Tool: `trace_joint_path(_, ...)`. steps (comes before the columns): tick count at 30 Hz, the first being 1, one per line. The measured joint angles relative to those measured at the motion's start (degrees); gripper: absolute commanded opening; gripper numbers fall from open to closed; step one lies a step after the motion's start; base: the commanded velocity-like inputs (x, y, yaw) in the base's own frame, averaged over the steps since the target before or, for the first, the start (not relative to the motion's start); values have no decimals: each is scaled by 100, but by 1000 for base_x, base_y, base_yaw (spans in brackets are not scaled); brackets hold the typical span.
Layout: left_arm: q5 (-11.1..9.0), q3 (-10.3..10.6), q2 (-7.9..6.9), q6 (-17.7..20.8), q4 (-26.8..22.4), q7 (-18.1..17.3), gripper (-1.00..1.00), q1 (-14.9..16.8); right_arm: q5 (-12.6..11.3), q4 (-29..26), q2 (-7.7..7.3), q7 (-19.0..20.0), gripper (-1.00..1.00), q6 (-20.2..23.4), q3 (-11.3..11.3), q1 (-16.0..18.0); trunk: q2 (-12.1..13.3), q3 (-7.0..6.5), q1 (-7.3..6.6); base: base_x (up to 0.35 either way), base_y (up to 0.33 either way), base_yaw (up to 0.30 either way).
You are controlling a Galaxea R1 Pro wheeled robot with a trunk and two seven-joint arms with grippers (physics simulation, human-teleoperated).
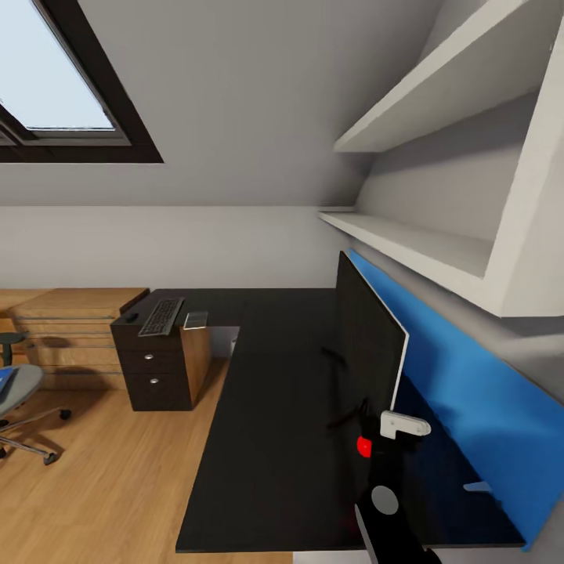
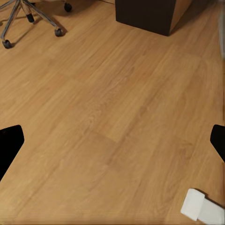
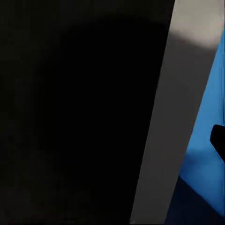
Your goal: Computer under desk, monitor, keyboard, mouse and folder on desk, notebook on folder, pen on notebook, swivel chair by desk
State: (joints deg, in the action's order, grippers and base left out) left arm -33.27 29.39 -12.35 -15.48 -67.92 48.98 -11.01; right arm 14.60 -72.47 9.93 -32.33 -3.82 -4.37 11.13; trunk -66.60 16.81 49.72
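The monitor (image 1: 370, 341) stands edge-on on the black L-shaped desk (image 1: 274, 439), near the blue wall panel. My right gripper (image 1: 366, 415) is at its near edge. In the right wrist view the monitor (image 3: 84, 112) sits very close, with one fingertip (image 3: 218, 140) out wide, so the jaws are open. The keyboard (image 1: 160, 316) and the mouse (image 1: 131, 317) lie on the desk's far left wing. A small flat grey item (image 1: 196, 319) lies beside them; I cannot tell whether it is the notebook. The swivel chair (image 1: 23, 392) holds the folder (image 1: 6, 382). My left gripper (image 2: 112, 140) hangs open over the floor. Computer and pen are out of view.
A black drawer unit (image 1: 153, 368) stands under the desk's left wing, with low wooden shelving (image 1: 70, 329) beyond it. White wall shelves (image 1: 423, 235) overhang the desk. The chair's chrome base (image 2: 28, 18) and a white block (image 2: 201, 208) show over the wood floor (image 2: 112, 93).
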Motion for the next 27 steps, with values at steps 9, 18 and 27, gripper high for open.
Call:
trace_joint_path(9,0,-1,-3,-7,-2,1,100,-1,2,-8,-8,3,100,3,8,0,0,0,0,0,-44,0)
trace_joint_path(18,0,-1,1,-8,-1,0,100,0,2,-1,-9,14,100,3,9,0,0,0,0,0,-86,0)
trace_joint_path(27,0,-2,-1,-8,-2,1,100,-1,0,0,-10,23,100,4,10,0,0,0,0,0,-10,0)
